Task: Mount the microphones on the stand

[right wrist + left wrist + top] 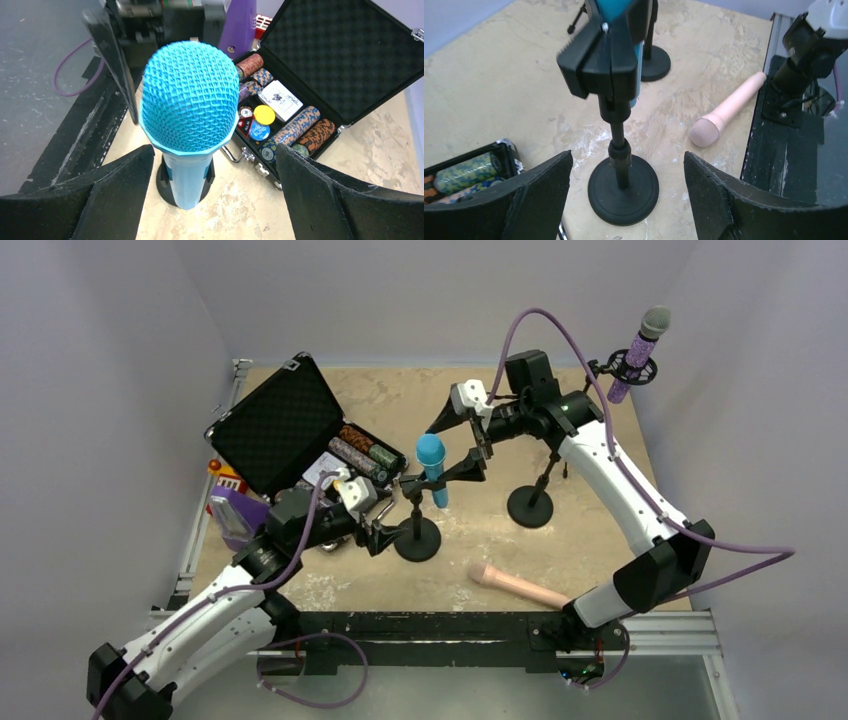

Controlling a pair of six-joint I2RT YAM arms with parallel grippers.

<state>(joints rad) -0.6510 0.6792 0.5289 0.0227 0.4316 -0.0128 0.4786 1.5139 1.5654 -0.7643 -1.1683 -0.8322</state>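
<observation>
Right tool [215, 150] is spread wide, jaws either side of the blue microphone [189, 100] with daylight on both sides in the right wrist view, so it's released and carrying nothing. That mic stands upright, head up, its handle pinched in the clip [599, 65] of the centre stand [624, 187], mid-frame in the top view. It looks seated, and your jaws are probably about to close on it. Left tool [627, 155] is open too, its fingers flanking the stand's pole well above the base and not touching. My read is that it's placed to brace the stand, since a top-heavy mic on a small round base could rock. The purple microphone [640, 345] sits head up in a ring holder, upper right of the top view. A second round base [530, 505] is right of centre, but its pole runs behind your right arm, so I can't tell whether it carries that holder. The pink microphone [520, 585] lies flat on the table [400, 390], lower centre-right, close to your right arm's base, attached to nothing. Judging by that, two are done and one is left. You'd want the right tool for the pink one, as it's nearer. Gripping the handle rather than the head would leave the handle end free to feed into a clip. The open case [290, 430] of chips at left is clutter, so keep the left elbow off it.
</observation>
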